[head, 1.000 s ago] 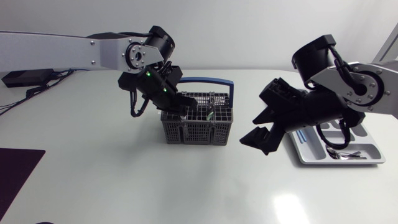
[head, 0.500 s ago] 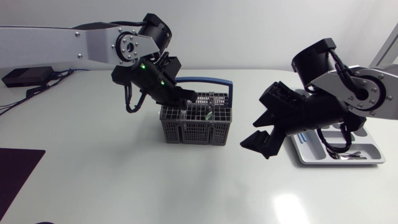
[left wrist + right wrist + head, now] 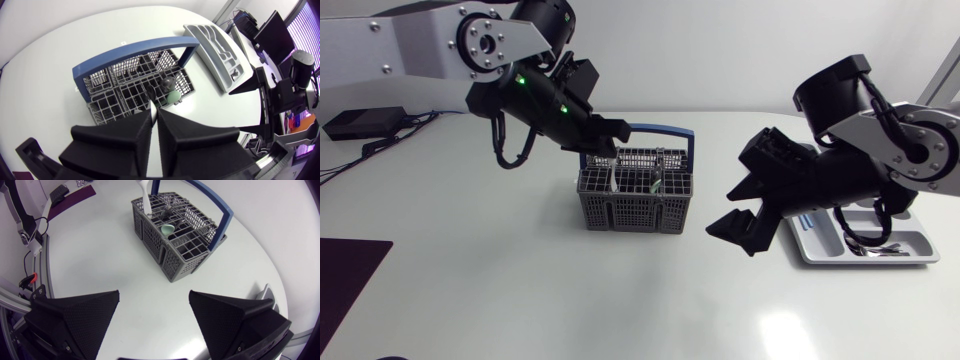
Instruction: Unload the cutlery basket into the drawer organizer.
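Judging by how things lie, the unloading is partly done. A few slim metal pieces (image 3: pixel 876 247) already lie in the near end of the drawer organizer (image 3: pixel 923 240), a shallow pale-grey moulded tray with long smooth compartments at the right of the table (image 3: pixel 520 280). The cutlery basket (image 3: pixel 635 205) stands mid-table, well apart from it. It is a boxy grey plastic lattice under an arched blue handle (image 3: pixel 665 129), and it still holds some dark pieces and a pale green rounded one (image 3: pixel 167 229).

The left gripper (image 3: pixel 605 150) hangs just over the basket's far-left cells with its matte wedge fingers pinched almost together. They appear to clamp a flat white handle (image 3: pixel 145 197) that rises out of that corner, so one piece seems to be on its way out. The right gripper (image 3: pixel 720 210) sits between basket and organizer, jaws spread wide and holding nothing. Several transfers likely remain.
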Available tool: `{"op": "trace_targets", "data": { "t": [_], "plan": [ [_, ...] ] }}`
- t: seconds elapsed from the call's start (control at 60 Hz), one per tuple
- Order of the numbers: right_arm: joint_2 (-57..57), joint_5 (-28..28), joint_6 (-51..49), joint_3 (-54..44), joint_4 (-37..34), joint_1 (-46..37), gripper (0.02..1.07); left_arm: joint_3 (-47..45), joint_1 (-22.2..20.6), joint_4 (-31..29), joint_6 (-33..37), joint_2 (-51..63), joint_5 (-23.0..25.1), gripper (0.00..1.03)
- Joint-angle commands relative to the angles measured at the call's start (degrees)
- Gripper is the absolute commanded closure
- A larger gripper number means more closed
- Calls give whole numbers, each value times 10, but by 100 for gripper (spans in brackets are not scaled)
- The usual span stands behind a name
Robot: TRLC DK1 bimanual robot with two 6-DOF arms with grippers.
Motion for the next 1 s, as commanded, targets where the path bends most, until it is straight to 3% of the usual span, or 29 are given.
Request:
{"op": "trace_targets", "data": {
  "t": [0.0,0.283,0.633,0.783,0.983],
  "plan": [
    [-9,2,14,-21,-1,6,7,-19,-2,-4,-14,-19,5,94],
    [-31,6,9,-31,-1,7,7,-36,3,2,-1,-65,30,94],
    [-127,6,-61,-97,56,7,7,-141,-4,101,34,-193,86,93],
    [-168,3,-88,-121,69,7,7,-172,-30,121,59,-220,97,93],
    [-184,-28,-106,-118,25,6,7,-202,-77,141,94,-224,144,93]
  ]
}}
